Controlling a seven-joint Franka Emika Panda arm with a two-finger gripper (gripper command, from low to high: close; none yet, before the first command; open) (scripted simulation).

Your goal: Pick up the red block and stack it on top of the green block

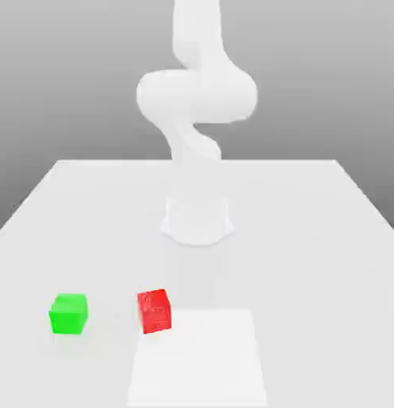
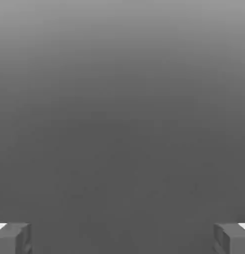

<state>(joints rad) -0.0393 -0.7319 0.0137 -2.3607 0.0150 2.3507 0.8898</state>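
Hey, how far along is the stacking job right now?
Nothing looks done: the red block and the green block both sit on the table, side by side and apart. Nothing is in hand: the gripper is open with only grey background between its fingers. Left: reach the red block, grasp it, lift it and set it on the green block.

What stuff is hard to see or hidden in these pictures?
- Exterior view: the arm is cut off by the top edge, so its upper part is hidden.
- Exterior view: the far sides and undersides of the red block and green block face away.
- Hand view: the open claw is cut off at the corners; just two fingertips peek in.
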